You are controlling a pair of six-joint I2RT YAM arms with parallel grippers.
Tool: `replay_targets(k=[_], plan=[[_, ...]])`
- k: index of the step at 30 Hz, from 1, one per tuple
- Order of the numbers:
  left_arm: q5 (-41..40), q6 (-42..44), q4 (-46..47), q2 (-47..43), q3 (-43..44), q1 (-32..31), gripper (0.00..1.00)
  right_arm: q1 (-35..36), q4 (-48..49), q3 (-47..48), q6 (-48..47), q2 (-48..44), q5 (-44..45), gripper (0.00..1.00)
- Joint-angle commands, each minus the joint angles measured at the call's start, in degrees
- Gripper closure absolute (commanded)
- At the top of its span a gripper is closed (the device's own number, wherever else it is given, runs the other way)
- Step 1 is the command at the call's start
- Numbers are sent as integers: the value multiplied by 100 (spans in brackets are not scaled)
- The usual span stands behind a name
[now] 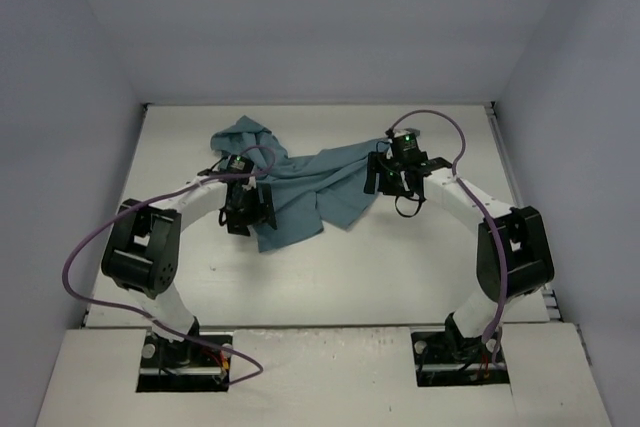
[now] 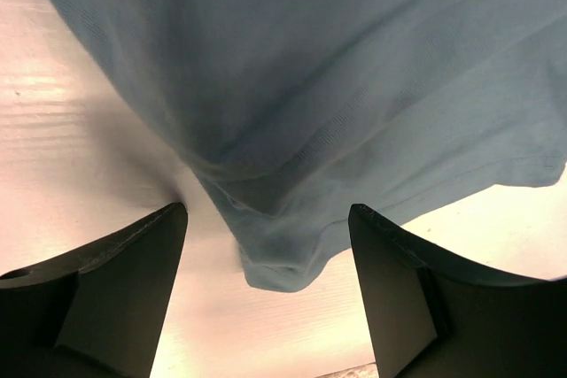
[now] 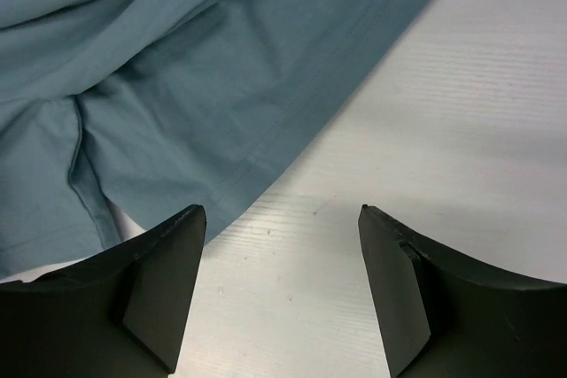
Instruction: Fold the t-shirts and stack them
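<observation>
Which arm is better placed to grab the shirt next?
Probably left. The left claw, open, straddles a fold of the t-shirt; the right claw, also open, has mostly bare table in its gap, hem off to one side.

A white table (image 1: 330, 277) fills the middle, and pale grey walls (image 1: 300, 17) enclose it at nine, twelve and three o'clock.

Teal t-shirt (image 1: 300, 187), unfolded and rumpled

It lay crumpled across the middle of the tabletop (image 1: 330, 277), bunched in a heap at its far left end, with a hemmed edge spread flat toward the right.
</observation>
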Motion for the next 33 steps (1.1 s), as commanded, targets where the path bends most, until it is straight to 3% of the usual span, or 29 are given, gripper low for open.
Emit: replay_targets(k=[1,8,23,33], plan=[[-16,-207,248,-164,-67,-165,30,106,445,-207,203,-292,-209,33],[95,-329,328,-157,-352,-180,39,105,558,-286,288,-341,-202,33],[-167,-339,-236,-577,-891,-358,39,110,620,-322,402,-418,-70,33],[-292,-220,61,-149,-830,-357,58,103,637,-311,367,-416,-35,33]])
